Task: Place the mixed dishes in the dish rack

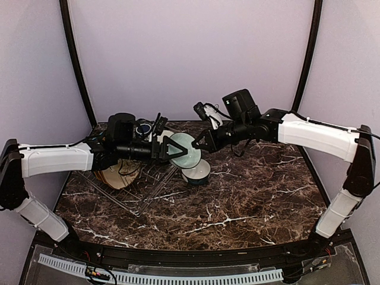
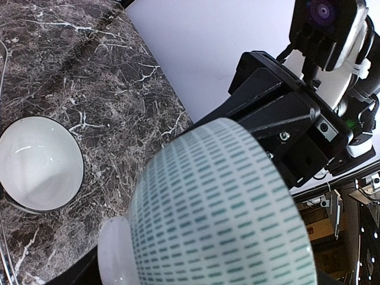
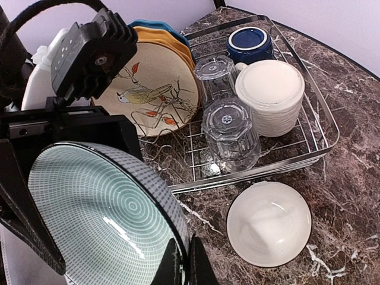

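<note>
Right claw (image 3: 185,267) is clamped on the rim of the teal bowl (image 3: 101,219), held in the air between both arms. Left claw (image 1: 172,148) is at the bowl's underside; its grip cannot be told. A white bowl (image 3: 268,222) sits on the table (image 3: 350,178) just beside the rack (image 3: 323,127), which holds plates (image 3: 154,89), glasses (image 3: 228,133) and mugs (image 3: 270,95).

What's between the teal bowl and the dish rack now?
Nothing visible blocks the pale-teal bowl. A white bowl sits on the table outside the rim of the dish rack, and a clear ribbed glass stands inside it.
</note>
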`<state>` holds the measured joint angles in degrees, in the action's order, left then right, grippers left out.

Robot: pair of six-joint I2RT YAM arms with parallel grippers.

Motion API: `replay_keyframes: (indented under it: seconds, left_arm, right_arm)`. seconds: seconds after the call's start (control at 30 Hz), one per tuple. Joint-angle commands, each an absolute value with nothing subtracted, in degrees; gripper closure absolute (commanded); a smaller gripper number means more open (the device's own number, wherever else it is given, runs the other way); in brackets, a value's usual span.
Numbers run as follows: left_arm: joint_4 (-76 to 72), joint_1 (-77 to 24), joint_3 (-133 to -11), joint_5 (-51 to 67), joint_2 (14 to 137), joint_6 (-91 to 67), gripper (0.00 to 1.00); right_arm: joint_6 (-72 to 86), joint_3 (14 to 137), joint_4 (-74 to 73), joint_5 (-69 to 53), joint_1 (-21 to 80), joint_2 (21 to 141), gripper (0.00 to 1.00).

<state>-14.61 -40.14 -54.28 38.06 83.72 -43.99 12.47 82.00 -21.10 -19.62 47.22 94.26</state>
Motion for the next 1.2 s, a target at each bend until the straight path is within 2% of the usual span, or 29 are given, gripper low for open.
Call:
replay_keyframes:
  seconds: [0.0, 0.17, 0.3, 0.57, 0.67, 0.7, 0.73, 0.83, 0.93, 1.17]
  left_arm:
    - [-15.12, -40.43, -53.39, 38.63, 82.20, -43.66, 0.16]
    - [-13.48, -40.40, -53.58, 37.69, 81.28, -42.71, 0.23]
    - [-12.96, -40.38, -53.88, 37.42, 81.17, -42.38, 0.33]
    - [-8.78, -40.35, -55.94, 34.50, 79.06, -36.50, 0.71]
    - [-5.99, -40.34, -57.19, 32.99, 77.37, -33.52, 0.85]
    - [-4.22, -40.34, -57.47, 32.00, 77.00, -31.91, 0.93]
    - [-3.25, -40.34, -58.09, 31.38, 76.18, -31.07, 0.96]
    - [4.55, -40.26, -59.90, 26.35, 74.24, -25.37, 0.99]
    - [15.16, -40.25, -63.41, 16.53, 71.03, -17.53, 0.99]
    - [28.09, -40.25, -66.85, -4.57, 66.18, -0.79, 0.99]
  right_arm:
    - [12.49, 81.50, -16.66, -19.40, 47.64, 92.46, 1.00]
    - [12.31, 81.43, -16.71, -19.04, 47.64, 92.63, 1.00]
    - [12.13, 81.19, -16.57, -18.74, 47.64, 92.85, 1.00]
    - [11.51, 80.66, -16.68, -19.40, 47.63, 93.38, 0.99]
    - [11.37, 80.68, -16.78, -19.88, 47.64, 93.34, 0.92]
    - [11.34, 80.68, -16.82, -20.01, 47.64, 93.34, 0.86]
    - [11.34, 80.73, -16.82, -20.10, 47.64, 93.21, 0.81]
    - [11.24, 80.54, -16.96, -20.11, 47.64, 93.08, 0.64]
    - [11.03, 79.90, -17.08, -19.46, 47.64, 92.74, 0.55]
    - [10.99, 78.14, -16.47, -18.05, 47.64, 93.02, 0.53]
